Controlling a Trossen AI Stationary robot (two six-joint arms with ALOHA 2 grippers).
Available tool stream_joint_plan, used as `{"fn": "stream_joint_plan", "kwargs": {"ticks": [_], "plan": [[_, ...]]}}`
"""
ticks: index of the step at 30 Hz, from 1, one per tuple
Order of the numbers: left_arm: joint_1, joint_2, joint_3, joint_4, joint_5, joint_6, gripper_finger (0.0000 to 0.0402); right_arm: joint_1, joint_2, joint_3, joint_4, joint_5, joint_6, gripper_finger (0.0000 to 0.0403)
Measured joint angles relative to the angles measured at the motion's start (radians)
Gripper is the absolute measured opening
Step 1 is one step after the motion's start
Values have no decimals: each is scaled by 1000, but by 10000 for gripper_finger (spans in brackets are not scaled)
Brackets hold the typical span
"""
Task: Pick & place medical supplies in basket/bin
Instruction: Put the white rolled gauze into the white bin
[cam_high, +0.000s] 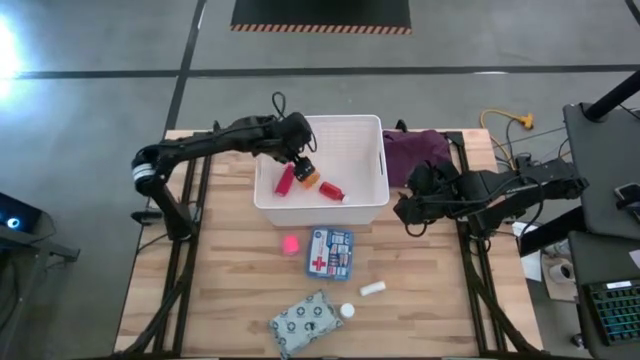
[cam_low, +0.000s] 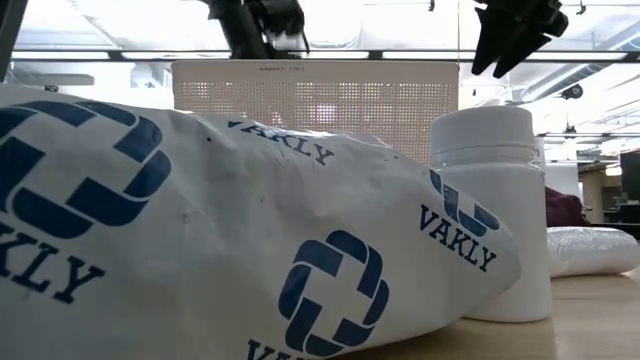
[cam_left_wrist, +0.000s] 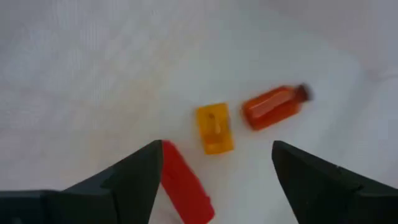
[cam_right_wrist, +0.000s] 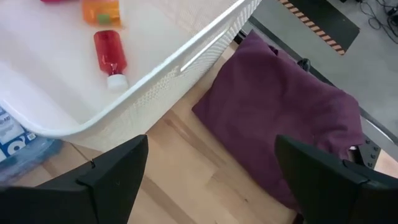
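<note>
White basket (cam_high: 365, 125) holds red tubes (cam_high: 285, 180); left claw (cam_high: 300, 165) spread above, right claw (cam_high: 408, 212) apparently spread beside it.

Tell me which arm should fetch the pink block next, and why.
Left, probably. The left gripper hangs open and empty over the basket, and the pink block lies on the table just outside the basket's left front corner. The right gripper, also open, waits beside the basket's right wall, farther from it.
</note>
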Motion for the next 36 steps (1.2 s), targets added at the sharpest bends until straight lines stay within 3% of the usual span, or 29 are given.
{"fn": "stream_joint_plan", "kwargs": {"ticks": [4, 8, 12, 15, 19, 24, 27, 32, 36], "plan": [[-98, -118, 88, -6, 8, 57, 292, 1, 0, -8, 3, -63, -82, 340], [-240, -258, 114, -12, -27, 54, 292, 36, 0, -52, 39, -240, -245, 340], [-425, -407, 51, -53, -254, -100, 292, 134, 0, -137, 132, -388, -306, 340], [-556, -513, -37, -81, -406, -262, 292, 220, 17, -212, 298, -476, -315, 340], [-674, -629, -178, -77, -484, -472, 292, 312, 120, -282, 597, -586, -340, 340], [-728, -717, -336, -68, -489, -610, 292, 349, 327, -232, 653, -600, -220, 335], [-733, -742, -403, -60, -478, -640, 292, 361, 429, -153, 673, -590, -247, 327], [-733, -751, -449, -57, -444, -645, 292, 375, 577, -51, 670, -589, -317, 325], [-733, -750, -450, -56, -428, -643, 293, 373, 614, -20, 674, -540, -287, 325]]}}
